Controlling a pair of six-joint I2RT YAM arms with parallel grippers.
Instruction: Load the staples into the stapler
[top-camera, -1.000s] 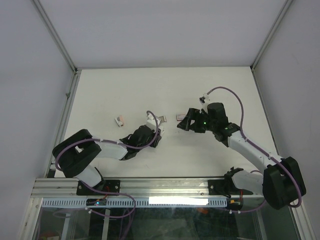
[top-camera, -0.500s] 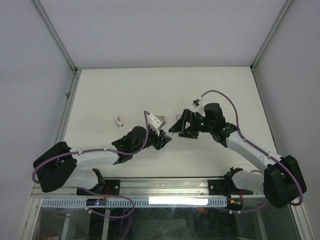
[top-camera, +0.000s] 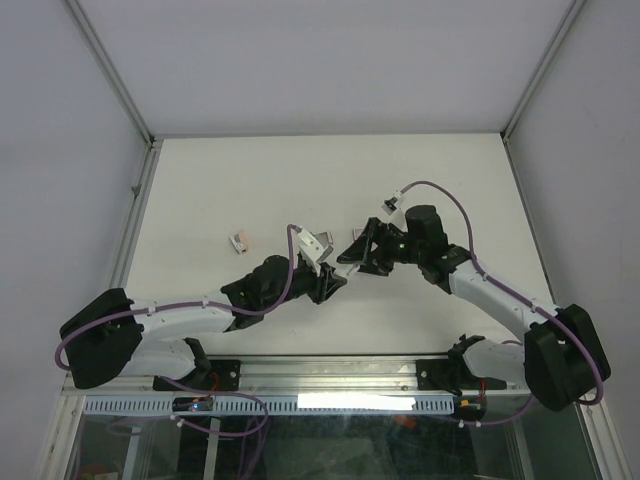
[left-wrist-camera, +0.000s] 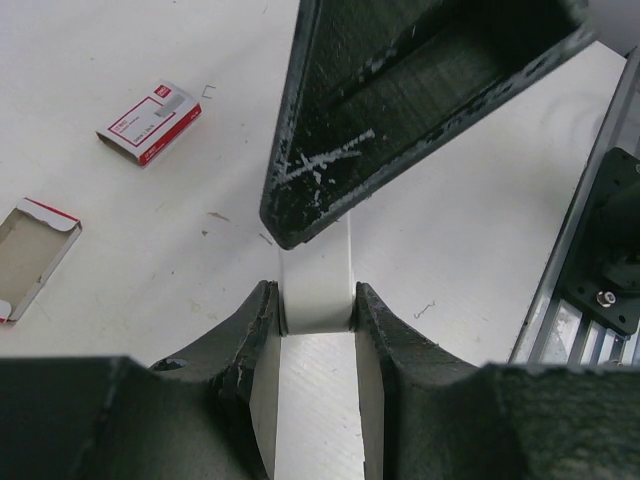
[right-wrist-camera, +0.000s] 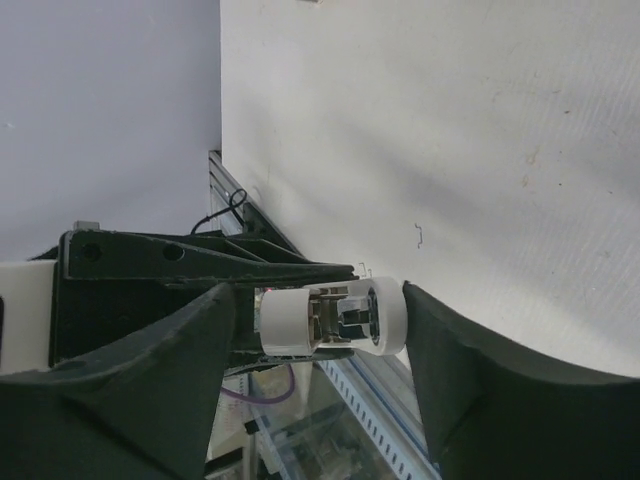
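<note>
Desk (top-camera: 420, 180) white, carrying every loose item. Left end effector (left-wrist-camera: 315, 300) clamped shut on the stapler (right-wrist-camera: 285, 325), gripping its white body clear of the desk, metal inner parts turned toward the right wrist camera. Right end effector (right-wrist-camera: 318, 308) spread open astride that same stapler, one finger touching or all but touching its side, the other standing apart. Nothing gripped on that side.

Step in hand, by judgement: opening the stapler for loading, with no strip of staples in either end effector. Recommended:
- Keep the left grip firm and low on the body, leaving the upper part free to lift.
- Close the right fingers squarely on the upper part only.
- Pull gently about the hinge, not sideways, to avoid twisting the small body out of the left fingers.

Risk judged: slip, given smooth plastic and narrow contact.

Red-and-white box (left-wrist-camera: 150, 122) flat on the desk, well beyond and to the left of the left end effector. Grey showing at its open end, contents not determinable. Open tray (left-wrist-camera: 35, 250) nearer, far to the left of the same end effector, bare card inside and no strip seen. Single loose staple (left-wrist-camera: 424, 312) on the desk, just right of the left fingers.
</note>
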